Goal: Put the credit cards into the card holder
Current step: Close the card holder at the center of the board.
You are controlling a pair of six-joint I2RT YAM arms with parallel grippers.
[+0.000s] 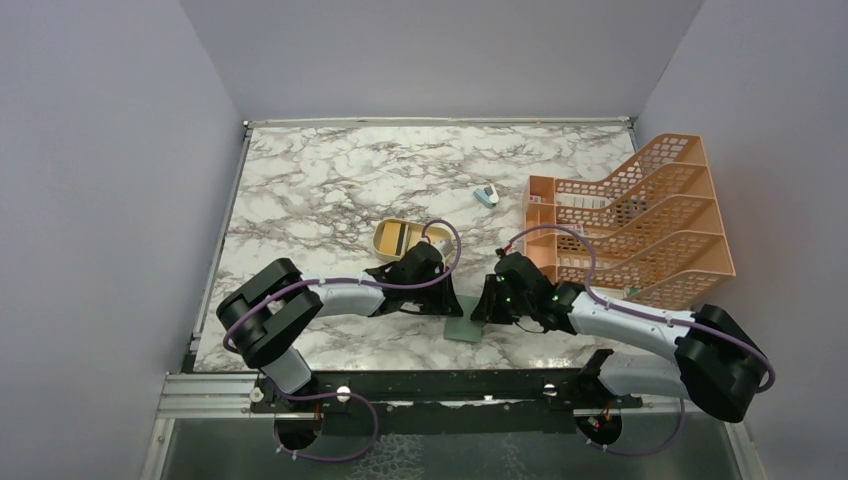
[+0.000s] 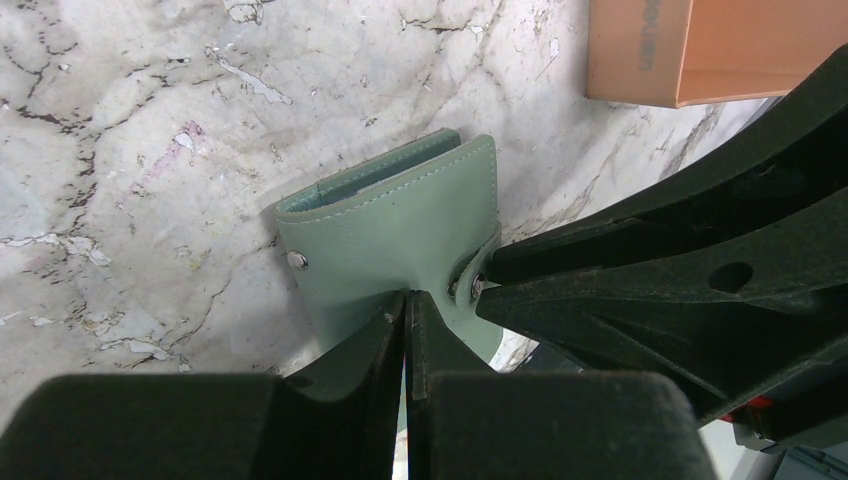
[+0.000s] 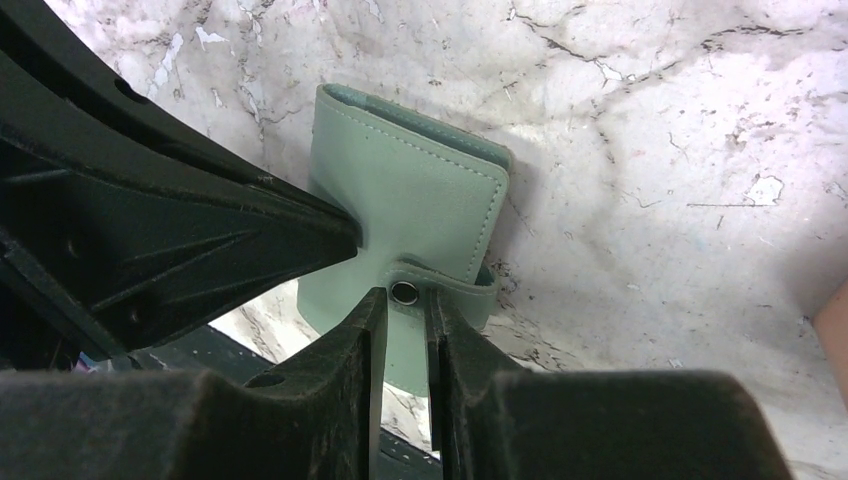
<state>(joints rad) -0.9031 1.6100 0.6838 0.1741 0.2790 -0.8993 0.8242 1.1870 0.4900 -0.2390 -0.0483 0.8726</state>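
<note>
L gripper (image 2: pixel 408 302): my jaws all but closed, pressing on the middle of the card holder's upper face. R gripper (image 3: pixel 405 300): jaws narrow, nipping the snap tab (image 3: pixel 455 280) on the holder's right side, just beside my L tips. Holder is folded shut and oblong, long axis running far to near. It lies straight ahead of both wrists, btwn the two arms, by the near edge of the table (image 1: pixel 330 180). Neither arm nearer, both on it. Reckon next: L anchors, R pulls tab off its stud. Credit cards: can't pick them out; maybe in tan dish (image 1: pixel 388 240), too small to tell.
</note>
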